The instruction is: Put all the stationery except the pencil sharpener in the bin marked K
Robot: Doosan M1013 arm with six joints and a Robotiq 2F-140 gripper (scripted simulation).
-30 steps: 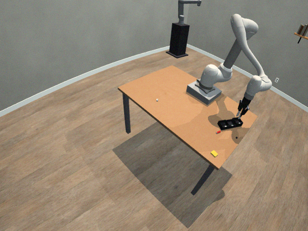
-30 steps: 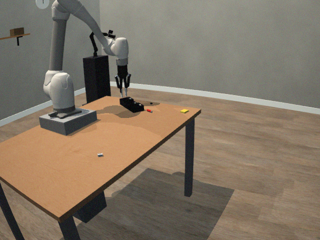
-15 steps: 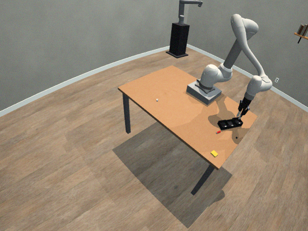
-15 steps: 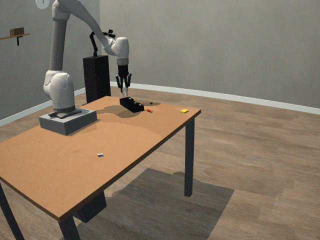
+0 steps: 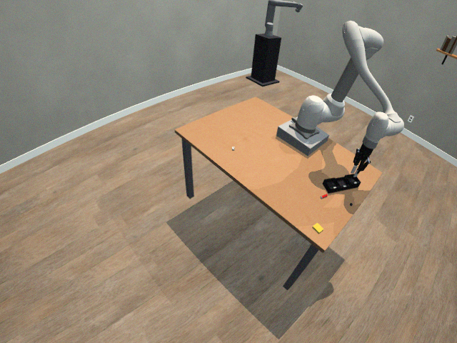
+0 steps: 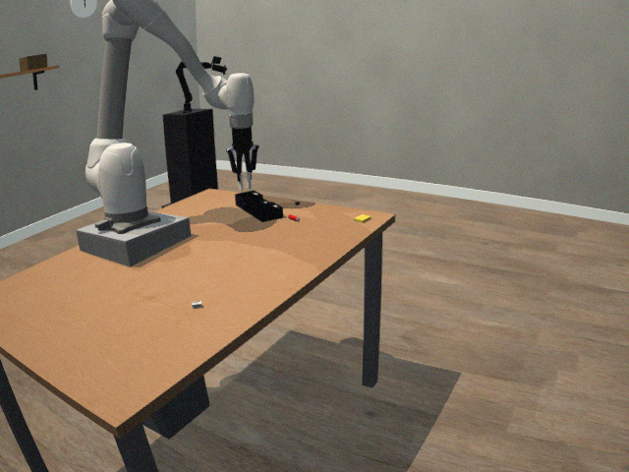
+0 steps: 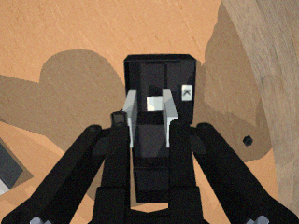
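Top view: the tool (image 5: 355, 172) (image 6: 245, 188) (image 7: 149, 101) is over the K bin (image 5: 354, 186) (image 6: 242, 202) (image 7: 189, 114), at the row's end by the tabletop's (image 5: 218, 128) (image 6: 244, 264) (image 7: 89, 28) short edge; the yellow pad (image 5: 318, 227) (image 6: 362, 218) lies near a corner. Exterior view: the tool's fingers stand slightly apart, gripping nothing; the red stick (image 5: 323, 196) (image 6: 293, 217) lies just beside the bins. Wrist view: a white block (image 7: 154, 104) shows between them, apparently inside the bin. Probably a drop just done; next, lift clear, open wider and fetch the stick or pad.
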